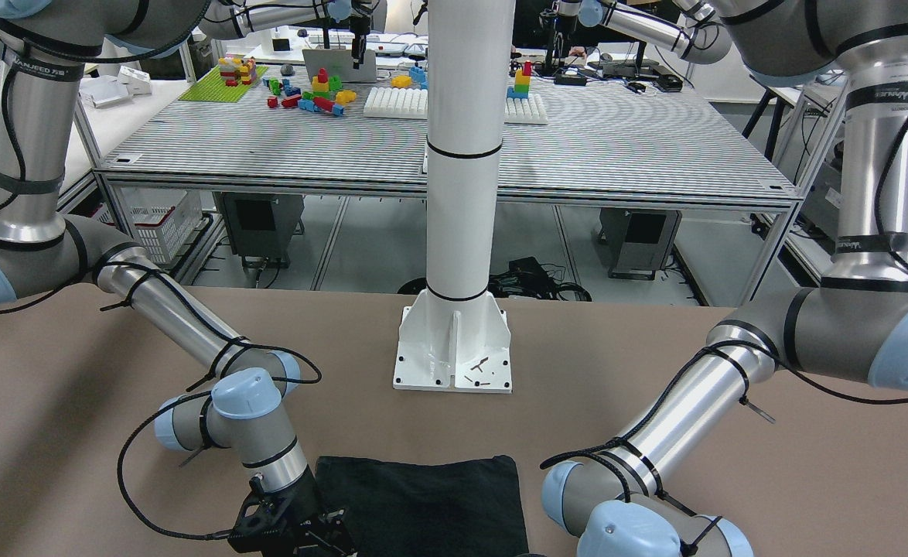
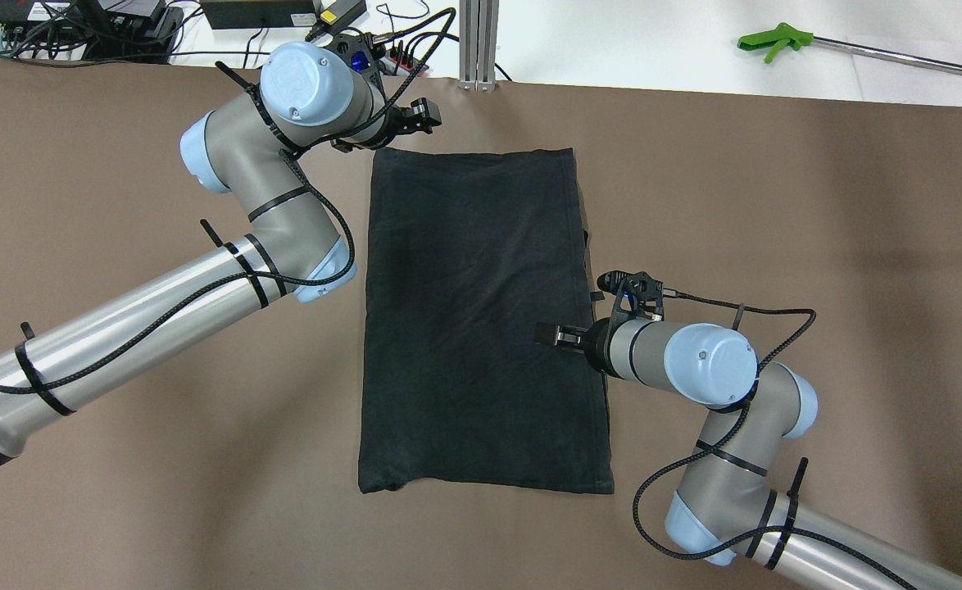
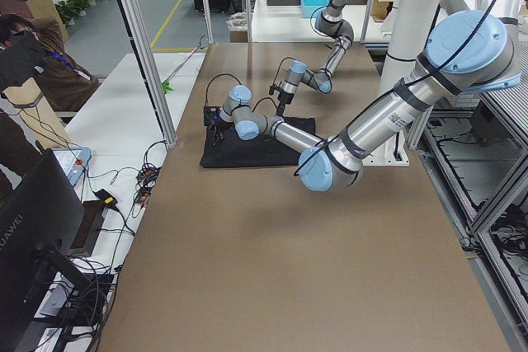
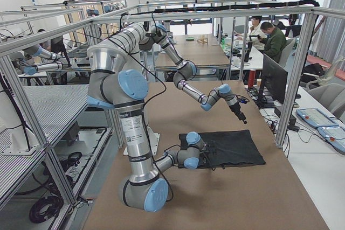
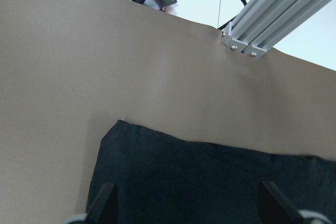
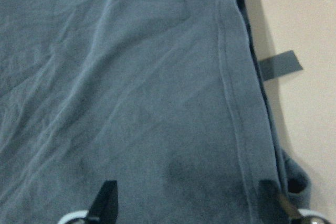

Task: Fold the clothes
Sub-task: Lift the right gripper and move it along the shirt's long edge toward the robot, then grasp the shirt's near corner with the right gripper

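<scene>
Well, right gripper (image 6: 189,196) gapes over clothes (image 2: 481,311)

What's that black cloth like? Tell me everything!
The black cloth is plain, soft-looking and matte, a long rectangle with a stitched hem along one long side. It lies flat on the brown table, lightly wrinkled. The right tool is open over its hemmed edge; the left tool is open above a far corner.

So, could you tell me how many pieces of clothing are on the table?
1: a black cloth lies flat on the table, the left gripper by its far corner, the right gripper over its right edge. Anything underneath it would be hidden.
</scene>
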Available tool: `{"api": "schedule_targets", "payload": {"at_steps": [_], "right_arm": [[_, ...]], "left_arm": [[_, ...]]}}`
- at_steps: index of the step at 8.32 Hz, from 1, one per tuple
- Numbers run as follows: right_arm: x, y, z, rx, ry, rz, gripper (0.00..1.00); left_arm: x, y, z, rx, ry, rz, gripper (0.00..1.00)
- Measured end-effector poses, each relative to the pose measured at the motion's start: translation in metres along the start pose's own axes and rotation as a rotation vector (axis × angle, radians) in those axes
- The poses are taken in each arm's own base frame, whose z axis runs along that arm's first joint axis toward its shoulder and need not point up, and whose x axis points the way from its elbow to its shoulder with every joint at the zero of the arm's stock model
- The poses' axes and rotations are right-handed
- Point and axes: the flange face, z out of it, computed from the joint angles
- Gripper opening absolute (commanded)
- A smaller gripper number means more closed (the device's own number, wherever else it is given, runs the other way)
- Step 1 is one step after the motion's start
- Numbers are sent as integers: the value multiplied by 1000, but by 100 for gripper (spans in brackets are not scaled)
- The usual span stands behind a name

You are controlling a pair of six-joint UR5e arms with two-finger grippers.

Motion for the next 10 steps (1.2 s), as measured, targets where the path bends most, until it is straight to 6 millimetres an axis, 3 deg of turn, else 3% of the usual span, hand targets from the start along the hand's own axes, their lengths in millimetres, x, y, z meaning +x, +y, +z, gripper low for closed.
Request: {"api": "schedule_targets", "payload": {"at_steps": [2, 5, 8, 10], "right_arm": [[-19, 2, -23, -41, -58, 22, 94], [-25, 7, -64, -66, -113, 95, 94], [-9, 19, -86, -81, -112, 214, 94], [2, 51, -86, -108, -87, 298, 94]], "left_arm": [[0, -1, 0, 1, -1, 0, 95], [0, -2, 0, 2, -1, -1, 95], [0, -2, -1, 2, 1, -9, 95], [1, -2, -2, 3, 5, -14, 95]]}}
